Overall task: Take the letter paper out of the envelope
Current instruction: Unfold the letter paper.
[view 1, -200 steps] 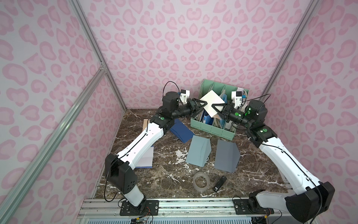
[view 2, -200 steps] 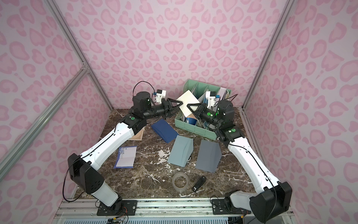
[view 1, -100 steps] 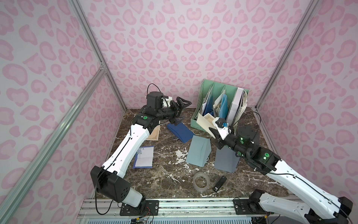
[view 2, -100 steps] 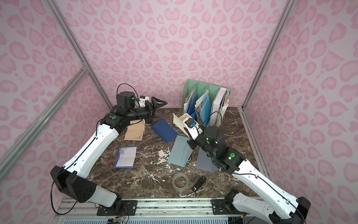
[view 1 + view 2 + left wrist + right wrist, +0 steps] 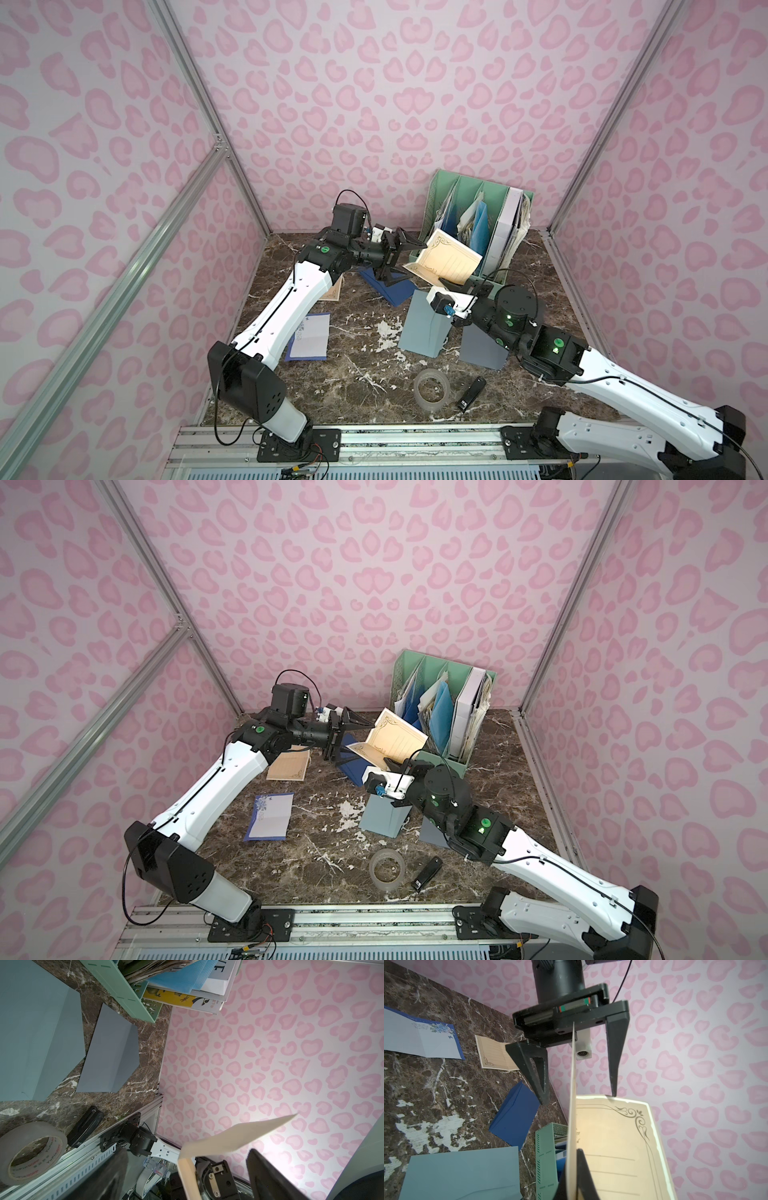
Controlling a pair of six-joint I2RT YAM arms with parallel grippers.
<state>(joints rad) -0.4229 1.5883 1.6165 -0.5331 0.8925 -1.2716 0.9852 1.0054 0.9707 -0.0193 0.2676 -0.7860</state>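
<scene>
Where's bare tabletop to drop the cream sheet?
Bare marble between the blue-bordered letter and the teal envelope, and the front strip left of the tape roll. Crowded at the back: green file rack, navy envelope, tan letter.

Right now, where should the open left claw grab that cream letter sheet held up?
Likely the free edge of the letter paper, approached from opposite the right gripper, which pinches near the fold. The sheet stands edge-on between the fingers of the open left gripper.

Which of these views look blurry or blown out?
Right wrist view: the letter paper glows almost washed out near its fold; the right gripper clamping it is blurred. Left wrist view: the left gripper is a dark blur against wall glare. Both top views: sharp, evenly lit.
</scene>
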